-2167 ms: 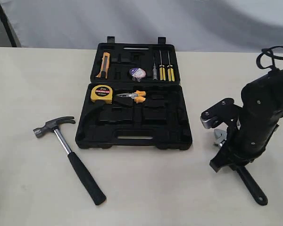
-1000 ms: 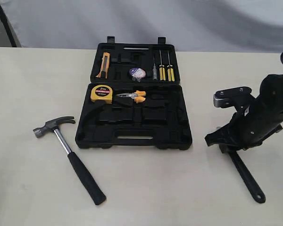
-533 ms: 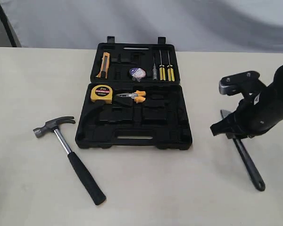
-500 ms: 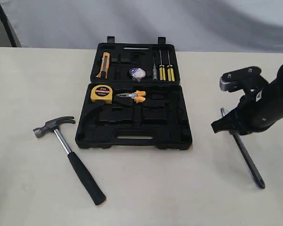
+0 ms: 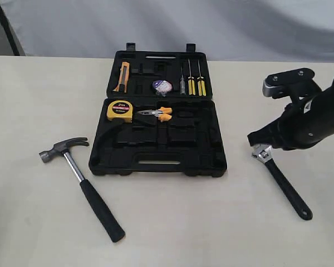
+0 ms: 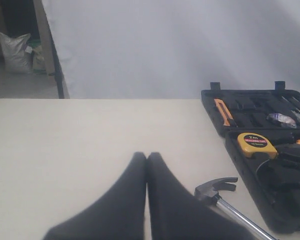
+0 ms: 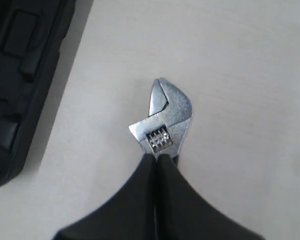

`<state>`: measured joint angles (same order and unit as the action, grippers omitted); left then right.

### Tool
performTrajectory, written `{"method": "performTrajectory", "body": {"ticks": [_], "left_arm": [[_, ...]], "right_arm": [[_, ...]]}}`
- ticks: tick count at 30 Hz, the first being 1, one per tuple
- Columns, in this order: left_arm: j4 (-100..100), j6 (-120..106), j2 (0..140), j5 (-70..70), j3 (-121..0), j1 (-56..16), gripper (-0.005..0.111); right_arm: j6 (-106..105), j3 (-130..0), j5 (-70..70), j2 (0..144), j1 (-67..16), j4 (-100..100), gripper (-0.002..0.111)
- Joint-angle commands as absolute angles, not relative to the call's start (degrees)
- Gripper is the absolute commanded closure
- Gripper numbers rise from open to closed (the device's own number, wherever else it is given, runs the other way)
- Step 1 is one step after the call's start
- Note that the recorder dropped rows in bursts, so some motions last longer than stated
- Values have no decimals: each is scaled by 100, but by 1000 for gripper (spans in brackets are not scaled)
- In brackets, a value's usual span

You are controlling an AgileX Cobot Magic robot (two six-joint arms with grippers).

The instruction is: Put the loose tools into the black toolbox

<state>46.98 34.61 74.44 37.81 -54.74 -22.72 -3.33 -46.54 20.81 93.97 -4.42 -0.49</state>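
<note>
The black toolbox (image 5: 156,157) lies open in the middle of the table, its edge also in the right wrist view (image 7: 15,90). The purple-white tape roll (image 5: 162,85) sits in a recess of its far half. The claw hammer (image 5: 80,178) lies on the table left of the box, and its head (image 6: 215,187) shows beside my shut left gripper (image 6: 147,155). The adjustable wrench (image 5: 281,181) lies flat on the table right of the box. My right gripper (image 7: 156,156) hovers over it, fingers pressed together just behind the silver head (image 7: 162,120), holding nothing.
Inside the box are a yellow tape measure (image 5: 120,110), orange-handled pliers (image 5: 158,113), yellow-handled screwdrivers (image 5: 195,83) and an orange utility knife (image 5: 122,77). A grey backdrop hangs behind the table's far edge. Bare tabletop lies in front of the box.
The right arm has lifted off the wrench, uncovering its silver head. The wrench has shifted slightly and rests on the table. Hammer and toolbox unchanged.
</note>
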Motion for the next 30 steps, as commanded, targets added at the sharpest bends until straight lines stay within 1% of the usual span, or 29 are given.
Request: {"method": "performTrajectory", "body": {"ticks": [1,3,5,6,8,11,12,13,14,19,23,25,27,28,29,30], "left_arm": [[4620,3520,7398,3683,-5420,-2253,105],[4620,3520,7398,3683,-5420,-2253,105],[4620,3520,7398,3683,-5420,-2253,105],[4620,3520,7398,3683,-5420,-2253,105],[4620,3520,7398,3683,-5420,-2253,105],[4620,3520,7398,3683,-5420,-2253,105],[4620,3520,7398,3683,-5420,-2253,105],[4620,3520,7398,3683,-5420,-2253,105],[4620,3520,7398,3683,-5420,-2253,105],[4620,3520,7398,3683,-5420,-2253,105],[4620,3520,7398,3683,-5420,-2253,105],[4620,3520,7398,3683,-5420,-2253,105],[4620,3520,7398,3683,-5420,-2253,105],[4620,3520,7398,3683,-5420,-2253,105],[4620,3520,7398,3683,-5420,-2253,105],[4620,3520,7398,3683,-5420,-2253,105]], "right_arm": [[1113,-4659,1488,9841,-407,0,108],[1646,-4659,1361,9949,-407,-31,107],[1716,-4659,1291,10002,-407,-169,103],[1716,-4659,1238,10014,-407,-198,97],[1716,-4659,1189,10025,-407,-198,80],[1686,-4785,1393,10039,-407,-198,47],[1670,-4851,1526,10063,-407,-198,39],[1645,-4920,1624,10090,-407,-198,34],[1630,-4963,1670,10137,-407,-244,33],[1630,-5300,1776,10542,-407,-327,34],[1630,-5797,2227,11161,-407,-445,35],[1630,-5914,2420,11345,-407,-445,50],[1630,-5925,2504,11381,-407,-445,85],[1611,-5925,2519,11358,-407,-445,99],[1544,-5925,2542,11282,-407,-445,108],[1516,-5925,2542,11195,-407,-445,109]]}}
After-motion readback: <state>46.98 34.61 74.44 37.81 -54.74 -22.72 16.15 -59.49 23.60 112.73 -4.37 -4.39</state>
